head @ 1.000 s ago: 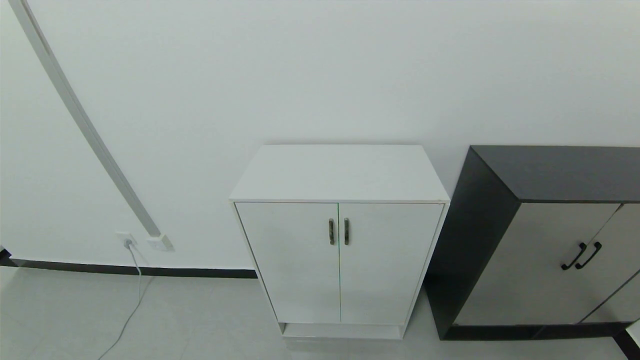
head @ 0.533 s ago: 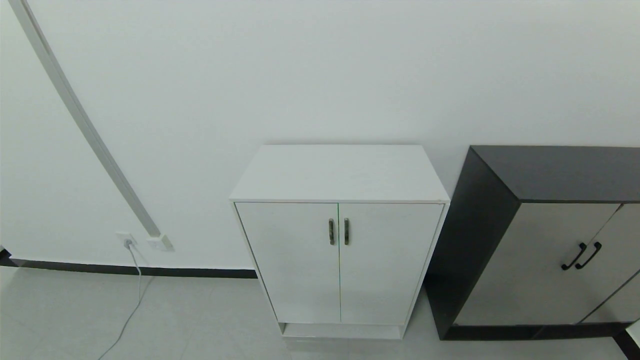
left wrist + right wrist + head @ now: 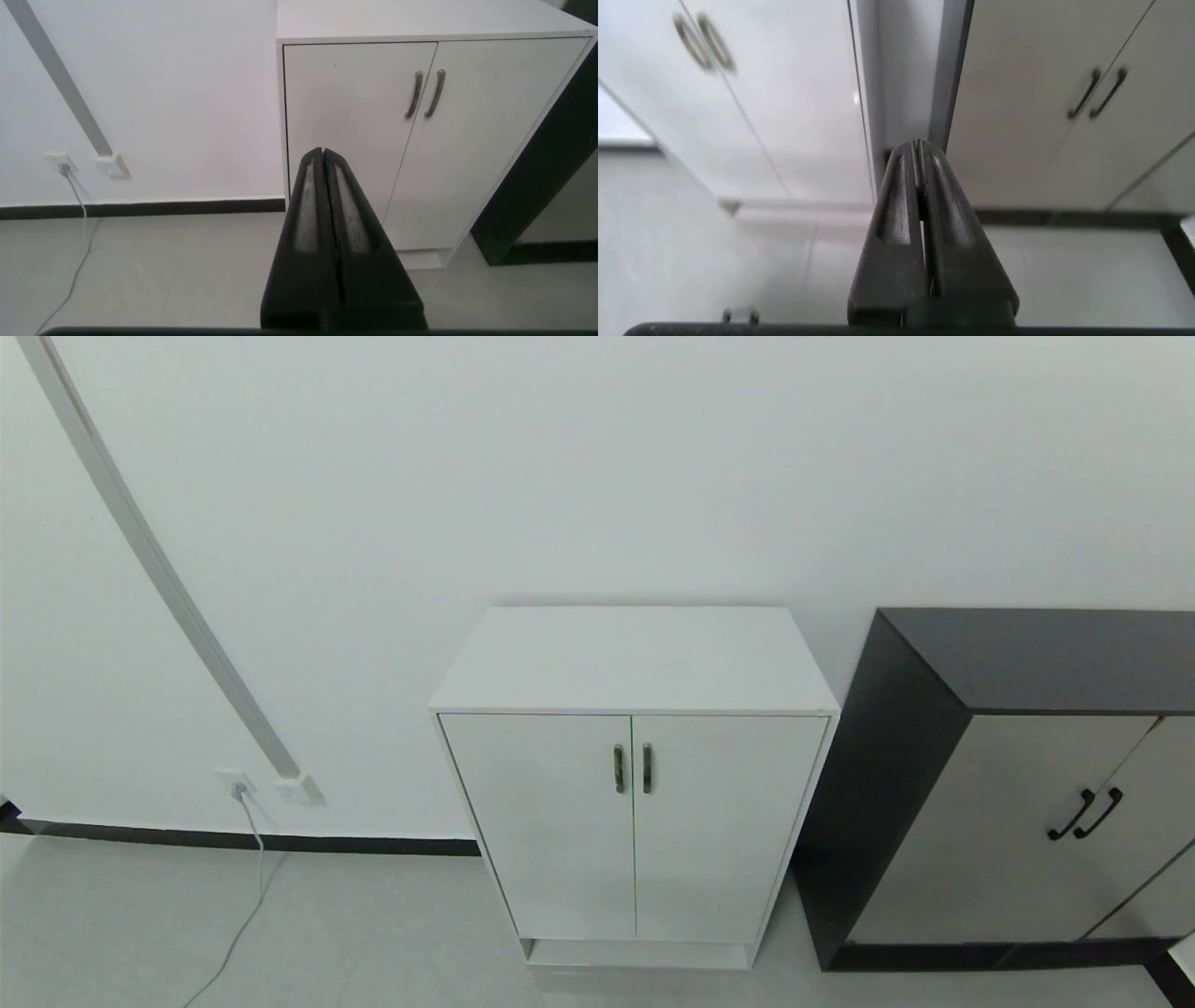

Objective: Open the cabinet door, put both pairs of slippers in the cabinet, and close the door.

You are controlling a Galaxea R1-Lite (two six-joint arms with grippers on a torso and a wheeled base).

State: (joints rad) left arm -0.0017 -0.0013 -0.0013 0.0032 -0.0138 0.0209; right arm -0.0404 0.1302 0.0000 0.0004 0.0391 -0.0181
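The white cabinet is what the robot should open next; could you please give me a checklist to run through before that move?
1. Target picked out: ok. The white cabinet stands beside the black cabinet, on its left in the head view.
2. Door state known: ok. Both doors are shut and meet at the middle seam.
3. Handles reachable: ok. Two upright handles sit side by side at the seam, with nothing in front of them.
4. Left claw ready to grasp: not ok. It is shut and short of the cabinet.
5. Right claw ready to grasp: not ok. It is shut too.
6. Room inside for both pairs: cannot tell, because the shut doors hide the inside.
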